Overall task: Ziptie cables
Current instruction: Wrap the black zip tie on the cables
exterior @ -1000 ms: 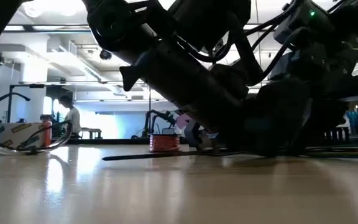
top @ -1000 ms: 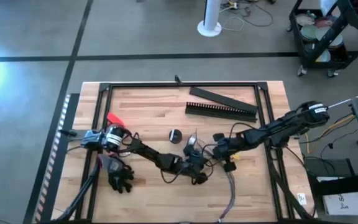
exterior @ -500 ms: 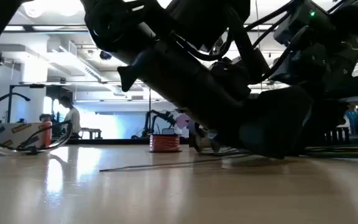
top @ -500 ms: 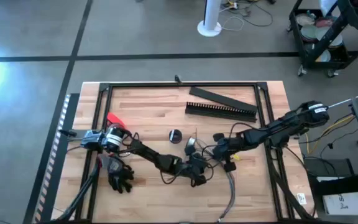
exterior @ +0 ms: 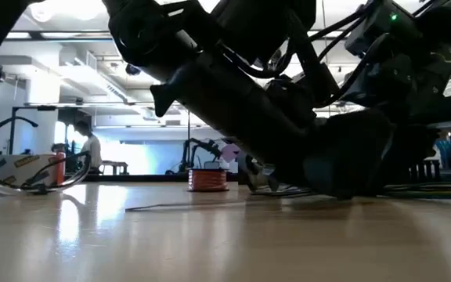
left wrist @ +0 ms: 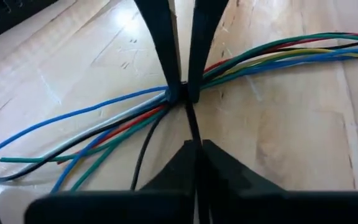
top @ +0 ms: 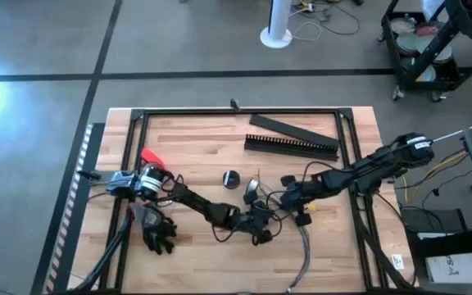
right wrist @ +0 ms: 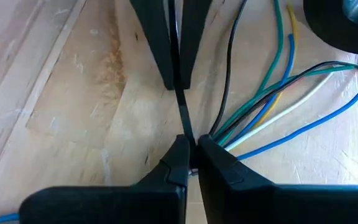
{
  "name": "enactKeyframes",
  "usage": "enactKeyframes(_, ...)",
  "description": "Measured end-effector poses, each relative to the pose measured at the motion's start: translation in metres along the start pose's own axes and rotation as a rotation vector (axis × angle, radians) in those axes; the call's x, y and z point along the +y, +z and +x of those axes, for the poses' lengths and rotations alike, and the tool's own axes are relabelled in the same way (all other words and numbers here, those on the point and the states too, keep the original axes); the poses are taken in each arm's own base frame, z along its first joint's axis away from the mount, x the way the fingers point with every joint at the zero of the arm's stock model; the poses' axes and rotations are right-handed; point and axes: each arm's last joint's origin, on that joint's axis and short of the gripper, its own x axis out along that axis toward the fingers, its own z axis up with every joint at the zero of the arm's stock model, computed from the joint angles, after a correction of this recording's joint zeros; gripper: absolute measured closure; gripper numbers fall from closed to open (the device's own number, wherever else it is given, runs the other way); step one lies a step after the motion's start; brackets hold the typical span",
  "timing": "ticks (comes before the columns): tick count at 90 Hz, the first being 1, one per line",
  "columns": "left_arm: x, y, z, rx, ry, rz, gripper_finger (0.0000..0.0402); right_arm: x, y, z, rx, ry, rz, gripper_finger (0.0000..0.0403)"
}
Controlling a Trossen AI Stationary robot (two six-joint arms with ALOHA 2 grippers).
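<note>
Thin coloured cables (left wrist: 278, 53) (right wrist: 272, 93) lie on the wooden table, gathered into one bundle (left wrist: 180, 93) by the black ziptie (left wrist: 191, 121) (right wrist: 182, 112). My left gripper (left wrist: 196, 144) (top: 262, 223) and my right gripper (right wrist: 190, 142) (top: 281, 201) meet tip to tip at mid-table, both shut on the ziptie. The right gripper is at the bundle; the left gripper is a short way off along the strip. In the low view a thin black strip (exterior: 186, 205) lies flat on the table. My left gripper pinches the ziptie's free strip (left wrist: 192, 134) between its two fingertips, a short way from the bundle. The fingers lie low over the table, along the strip. The strip runs straight from them to the bundle. My right gripper pinches the ziptie (right wrist: 187, 134) between its fingertips right where the cables converge (right wrist: 213, 138). Its fingers come low over the table from the right, facing my left gripper. The cables rest on the table.
At the far side lie a comb-toothed black duct (top: 292, 146) and a flat black bar (top: 289, 125). A round black disc (top: 231, 178) sits near the grippers. A black glove (top: 158, 233) and a red piece (top: 147, 156) lie at the left. A black frame (top: 236, 112) rims the table.
In the low view the thin black strip has swung, its free end coming a little toward the near edge, and the dark gripper mass has sunk slightly toward the table. Both grippers stay shut.
</note>
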Motion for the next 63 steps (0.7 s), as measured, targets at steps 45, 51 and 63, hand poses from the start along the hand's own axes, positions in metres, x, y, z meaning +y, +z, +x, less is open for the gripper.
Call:
enactKeyframes(45, -0.010, -0.008, -0.011, 0.047, 0.028, 0.015, 0.0401, 0.001, -0.003, -0.010, 0.035, 0.002, 0.022, 0.0389)
enactKeyframes(51, -0.010, -0.008, -0.011, 0.048, 0.028, 0.019, 0.0401, 0.001, -0.001, -0.013, 0.044, 0.002, 0.033, 0.0372)
enactKeyframes(63, -0.010, -0.006, -0.015, 0.057, 0.024, 0.017, 0.0401, 0.005, 0.009, -0.024, 0.079, 0.014, 0.022, 0.0322)
